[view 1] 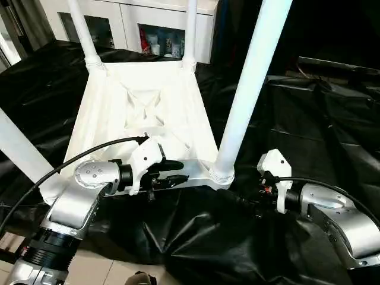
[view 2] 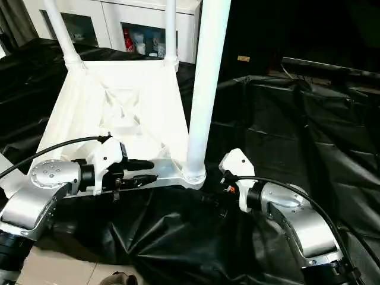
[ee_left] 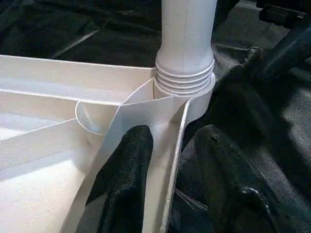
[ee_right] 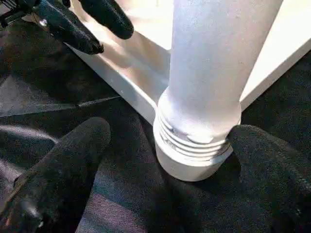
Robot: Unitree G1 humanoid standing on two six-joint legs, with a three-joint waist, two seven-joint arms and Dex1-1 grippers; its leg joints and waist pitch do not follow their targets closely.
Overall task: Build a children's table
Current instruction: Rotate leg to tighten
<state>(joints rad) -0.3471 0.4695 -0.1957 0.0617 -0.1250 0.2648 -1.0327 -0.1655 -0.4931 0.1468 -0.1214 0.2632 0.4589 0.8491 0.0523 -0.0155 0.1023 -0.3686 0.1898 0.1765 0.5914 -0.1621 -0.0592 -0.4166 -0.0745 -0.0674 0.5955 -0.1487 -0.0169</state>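
Leg-fitting step, judged nearly done: near right leg (view 1: 252, 89) stands upright in the corner socket (view 1: 221, 174) of the upside-down tabletop (view 1: 148, 107), thread rings visible just above the socket collar. Left tool (view 1: 172, 171) is partly open astride the tabletop's near rim just beside that socket, one finger (ee_left: 124, 170) inside the rim wall, the other outside. Right tool (ee_right: 165, 160) is spread wide around the socket base, one finger (ee_right: 63, 165) apart from it, the other looks touching; holds nothing. Everything lies on black sheeting (view 1: 309, 119), no counter seen. Farther from the socket, two more legs stand in the far corners, white cabinets (view 1: 148, 24) behind. Next move probably needs the right tool to close on the leg and twist or press it home while left holds the rim; seating depth can't be told.
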